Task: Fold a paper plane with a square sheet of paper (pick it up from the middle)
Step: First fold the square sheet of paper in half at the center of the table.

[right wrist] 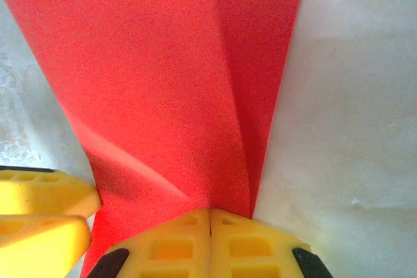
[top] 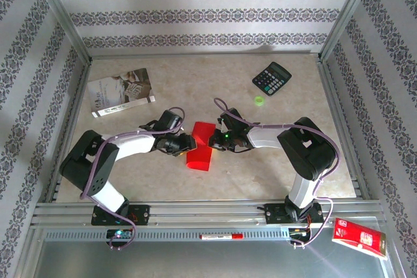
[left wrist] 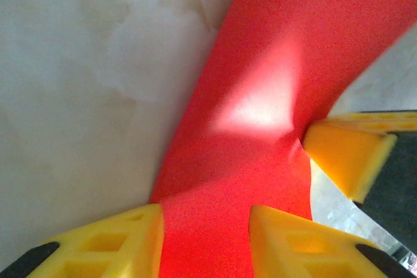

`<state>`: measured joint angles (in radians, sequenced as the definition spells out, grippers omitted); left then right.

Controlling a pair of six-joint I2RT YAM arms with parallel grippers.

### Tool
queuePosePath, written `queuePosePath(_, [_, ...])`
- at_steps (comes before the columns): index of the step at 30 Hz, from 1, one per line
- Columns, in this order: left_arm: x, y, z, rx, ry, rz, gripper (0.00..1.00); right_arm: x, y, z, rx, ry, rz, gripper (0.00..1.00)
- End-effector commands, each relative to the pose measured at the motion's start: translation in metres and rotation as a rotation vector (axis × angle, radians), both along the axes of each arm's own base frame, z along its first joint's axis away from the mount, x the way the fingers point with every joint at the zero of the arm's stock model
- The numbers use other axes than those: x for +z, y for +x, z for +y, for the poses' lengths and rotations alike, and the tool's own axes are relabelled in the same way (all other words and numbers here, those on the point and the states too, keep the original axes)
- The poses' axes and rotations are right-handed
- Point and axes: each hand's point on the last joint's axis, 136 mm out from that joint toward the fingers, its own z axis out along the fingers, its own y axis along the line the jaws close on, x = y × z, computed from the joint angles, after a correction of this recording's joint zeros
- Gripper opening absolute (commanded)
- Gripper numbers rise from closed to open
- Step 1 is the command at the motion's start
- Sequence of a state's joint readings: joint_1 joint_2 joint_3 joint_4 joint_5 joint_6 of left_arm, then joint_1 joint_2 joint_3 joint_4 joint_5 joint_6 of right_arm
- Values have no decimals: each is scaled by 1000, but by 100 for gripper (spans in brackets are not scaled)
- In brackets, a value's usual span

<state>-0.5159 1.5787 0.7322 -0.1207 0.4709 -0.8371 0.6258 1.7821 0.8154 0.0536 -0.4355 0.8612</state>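
- The table point(top: 280, 167) was the largest thing. Both arms were bolted at its near edge.
- The left arm point(top: 124, 144) and the right arm point(top: 296, 144) bent inward toward each other, so their grippers met in the middle of the table. We judged this was because a fold needs one hold on each side of the sheet.
- The grey-white booklet point(top: 120, 91) lay at the far left, well apart from the work.
- The square sheet of paper point(top: 199, 149) was in the middle of the table, between the two grippers. It looked doubled into an oblong. Its long axis ran from the far side to the near side, a little slanted. We saw no pointed nose, so it aimed nowhere in particular.
- The glossy red packet point(top: 358, 237) lay at the near right corner, beyond the table edge.
- The black calculator point(top: 272, 78) sat at the far right, out of the way.
- The right gripper point(right wrist: 210, 216) had its fingers pressed together and pinched the sheet where a crease ran out of them. We judged that it was keeping the fold from opening.
- The left gripper point(left wrist: 205, 232) had its fingers spread, and the sheet passed through the gap. We could not tell whether the pads pressed it. It was moving over that side.
- A small green ring point(top: 259, 101) lay just beside the calculator.
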Motion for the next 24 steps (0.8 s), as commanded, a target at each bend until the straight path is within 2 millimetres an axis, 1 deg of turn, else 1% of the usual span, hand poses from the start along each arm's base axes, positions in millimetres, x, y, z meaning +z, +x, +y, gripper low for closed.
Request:
queuePosePath(1, [27,-8,-3,-17,-35,-56,41,-69,-45,-60,-39,-297,190,0])
queuePosePath(4, [48,-14,-12,-22,-81,-105,43,-70,-45,-61,-40,-298,189,0])
queuePosePath(6, [53,-18,-21,-29,-117,-122,45,-71,-45,-61,-42,-300,193,0])
queuePosePath(7, [53,-20,-27,-42,-139,-118,45,-71,-45,-61,-41,-300,194,0])
queuePosePath(10, [43,-27,-43,-90,-163,-56,46,-71,-45,-62,-41,-302,194,0])
queuePosePath(12, [34,-29,-48,-108,-158,-17,45,-72,-45,-61,-41,-302,193,0])
queuePosePath(13, [28,-29,-48,-112,-144,-2,45,-72,-45,-61,-39,-303,194,0])
queuePosePath(15, [16,-30,-41,-115,-91,17,45,-72,-44,-62,-40,-304,195,0])
queuePosePath(19, [-6,-40,-23,-114,-7,63,43,-71,-44,-63,-37,-306,191,0])
queuePosePath(22, [-18,-48,-11,-114,40,91,43,-71,-44,-64,-36,-306,192,0])
queuePosePath(24, [-23,-52,-4,-110,57,102,43,-71,-45,-66,-36,-309,193,0])
